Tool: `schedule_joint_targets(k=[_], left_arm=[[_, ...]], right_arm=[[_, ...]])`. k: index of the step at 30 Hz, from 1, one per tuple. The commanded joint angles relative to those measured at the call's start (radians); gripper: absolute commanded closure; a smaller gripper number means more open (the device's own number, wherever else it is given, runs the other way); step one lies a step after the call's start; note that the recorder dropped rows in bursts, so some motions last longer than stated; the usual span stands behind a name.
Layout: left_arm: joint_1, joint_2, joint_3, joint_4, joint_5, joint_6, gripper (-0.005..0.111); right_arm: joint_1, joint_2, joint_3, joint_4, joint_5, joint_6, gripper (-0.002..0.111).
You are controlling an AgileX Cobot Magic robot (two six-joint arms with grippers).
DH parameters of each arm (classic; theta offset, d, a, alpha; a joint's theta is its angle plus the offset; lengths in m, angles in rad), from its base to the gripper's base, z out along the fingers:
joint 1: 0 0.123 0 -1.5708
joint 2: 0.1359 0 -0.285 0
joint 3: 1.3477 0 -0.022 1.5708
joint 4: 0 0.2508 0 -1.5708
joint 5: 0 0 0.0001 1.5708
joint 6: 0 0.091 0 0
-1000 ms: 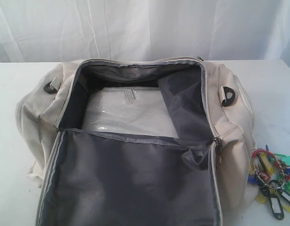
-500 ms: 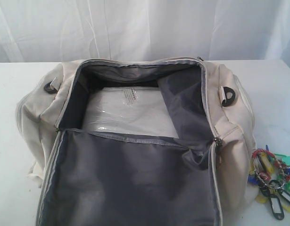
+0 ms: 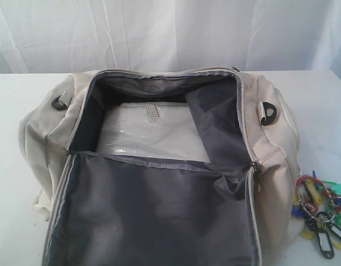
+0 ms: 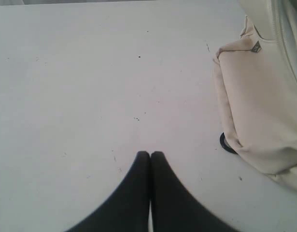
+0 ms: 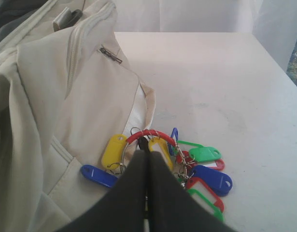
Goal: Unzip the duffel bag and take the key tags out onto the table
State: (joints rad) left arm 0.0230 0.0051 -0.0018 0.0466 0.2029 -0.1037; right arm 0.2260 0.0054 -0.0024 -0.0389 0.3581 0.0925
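Observation:
The cream duffel bag (image 3: 273, 183) lies unzipped on the white table (image 3: 320, 100), its top flap (image 3: 153, 216) folded toward the front with the dark grey lining showing. The key tags (image 3: 320, 213) lie on the table against the bag's right end. Neither gripper appears in the exterior view. In the right wrist view my right gripper (image 5: 148, 153) is shut and empty, hovering over the key tags (image 5: 199, 164) beside the bag (image 5: 51, 96). My left gripper (image 4: 150, 153) is shut with nothing in it above bare table (image 4: 90, 87), the bag's end (image 4: 264, 111) off to one side.
A flat white plastic-wrapped packet (image 3: 151, 133) lies inside the bag. Black strap rings (image 3: 268, 113) sit on the bag's ends. A white curtain (image 3: 170, 33) hangs behind the table. The table's right edge (image 5: 276, 63) is near the tags.

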Motion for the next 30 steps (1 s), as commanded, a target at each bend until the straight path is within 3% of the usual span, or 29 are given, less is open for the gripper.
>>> schedule_joint_targets(k=[1, 30], left_arm=[[-0.005, -0.005, 0.002, -0.008, -0.002, -0.001, 0.107], [-0.005, -0.005, 0.002, -0.008, -0.002, -0.001, 0.107]], right_arm=[[-0.007, -0.005, 0.002, -0.002, -0.014, -0.002, 0.108], [-0.007, -0.005, 0.002, 0.001, -0.014, 0.016, 0.108]])
